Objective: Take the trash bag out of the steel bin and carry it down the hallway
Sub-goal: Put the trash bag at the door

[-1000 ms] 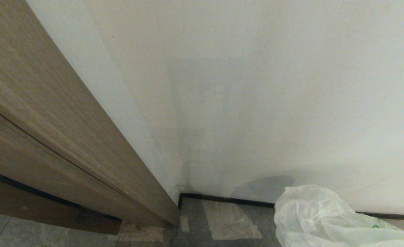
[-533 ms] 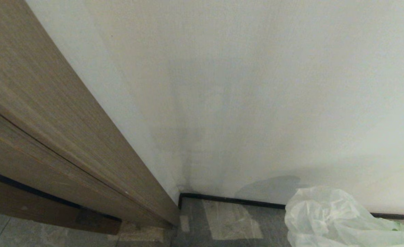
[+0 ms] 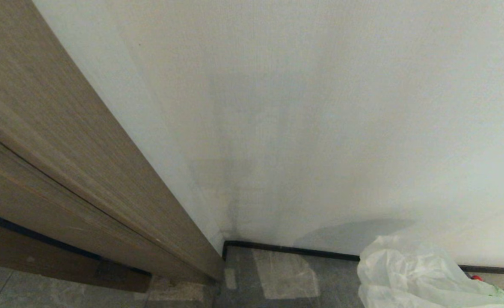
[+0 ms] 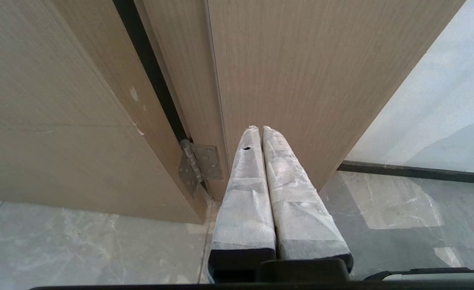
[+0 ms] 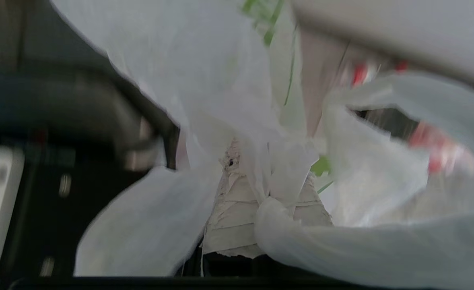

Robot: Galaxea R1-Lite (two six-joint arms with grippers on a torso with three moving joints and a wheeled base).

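Observation:
The trash bag, thin, crinkled, milky white plastic, shows at the lower right of the head view, in front of the white wall. A red bit of rubbish shows at its right edge. In the right wrist view my right gripper is shut on a bunched fold of the trash bag, and plastic drapes over both taped fingers. My left gripper is shut and empty, pointing at a wooden door. The steel bin is out of view.
A brown wooden door and frame fill the left side, with a metal hinge low down. The white wall stands close ahead, with dark skirting along grey floor tiles.
The trash bag has shifted to the right in the head view, and its shadow on the wall has widened. A red bit of rubbish now shows at its edge. The left gripper's arm stays still.

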